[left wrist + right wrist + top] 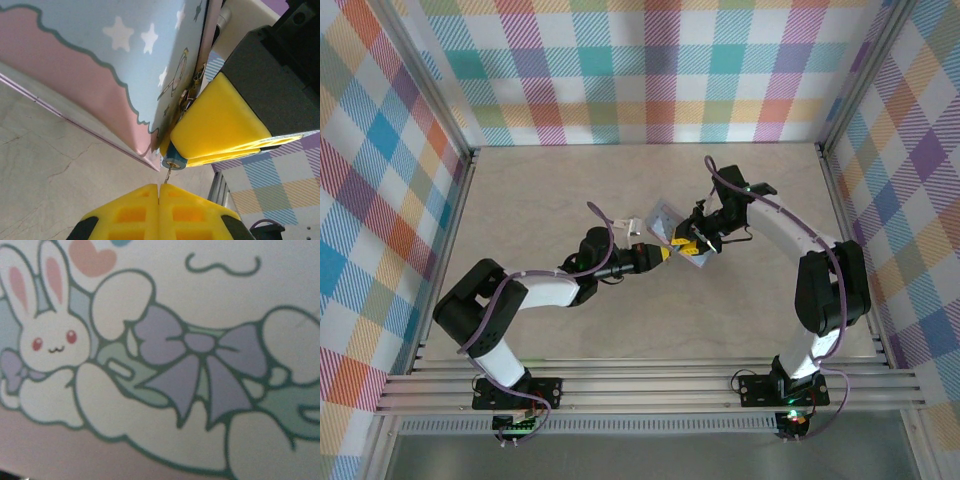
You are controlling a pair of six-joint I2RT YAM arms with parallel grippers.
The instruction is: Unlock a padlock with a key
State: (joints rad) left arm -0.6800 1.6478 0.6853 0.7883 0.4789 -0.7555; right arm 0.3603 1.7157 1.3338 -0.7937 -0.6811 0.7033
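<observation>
From the bench's [620,330] near left corner, the left arm lies low, folded at the elbow and stretched toward the middle. The left gripper [159,188] has its yellow fingers [130,215] pressed together, pinching the key [168,176]. Only the key's thin shaft shows, running from the fingertips to the round end of the padlock [174,161], so it looks seated, or nearly so, in the keyhole.

Just beyond, the right gripper [692,243] pinches the tiny blue padlock between its own fingers [220,120], probably to brace it against the key's twist. The right arm rises high from the near right corner and bends down toward the centre.

Farthest is the tin [663,213], just beside the padlock near the bench's middle. I cannot tell whether it lies flat.
</observation>
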